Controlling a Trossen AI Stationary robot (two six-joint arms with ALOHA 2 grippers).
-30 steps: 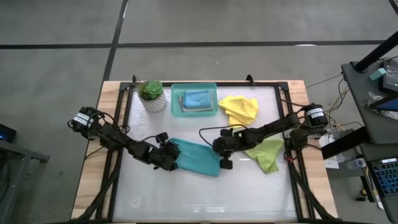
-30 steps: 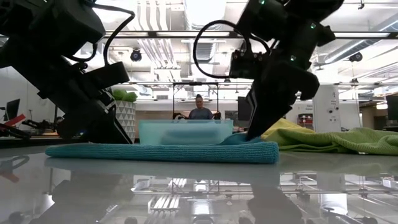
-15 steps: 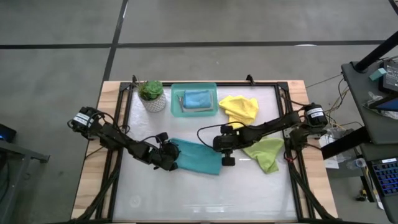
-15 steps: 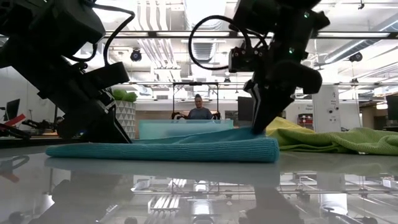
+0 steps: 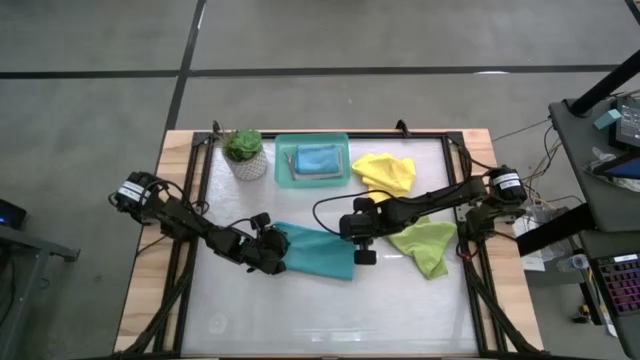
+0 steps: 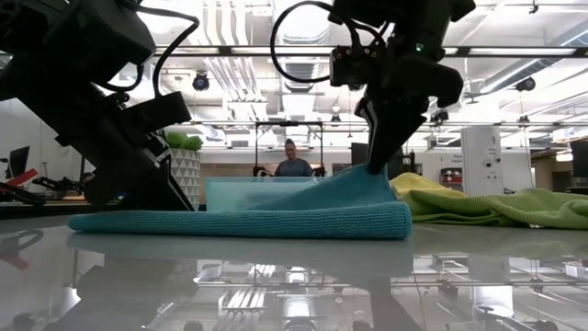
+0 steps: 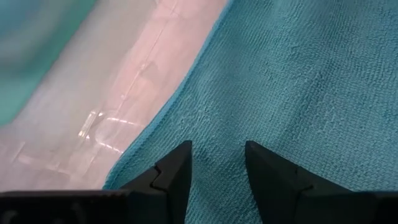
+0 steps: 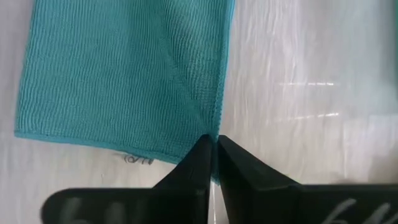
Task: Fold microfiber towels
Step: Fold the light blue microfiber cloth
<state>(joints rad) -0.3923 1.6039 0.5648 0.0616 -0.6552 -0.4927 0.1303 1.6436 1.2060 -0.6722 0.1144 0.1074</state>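
Your right gripper (image 6: 375,165), fingers pinched on the teal-blue microfiber towel (image 5: 318,256), lifts 1 edge to fold; left gripper (image 7: 216,163), fingers parted, pins it to the surface (image 5: 300,310).

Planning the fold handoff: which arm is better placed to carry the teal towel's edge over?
Right: the right gripper is pinched shut on the teal towel, its edge lifted; the left gripper stands open, pressing the other end.

We see a glossy white table (image 5: 300,310) in a wooden rim. A teal towel (image 5: 318,256) lies between the left gripper (image 5: 268,252) and right gripper (image 5: 357,236). Beyond the right gripper lie a yellow towel (image 5: 385,173) and a teal tray (image 5: 312,162), beside it a lime towel (image 5: 428,245). A potted plant (image 5: 244,153) stands beyond the left gripper.
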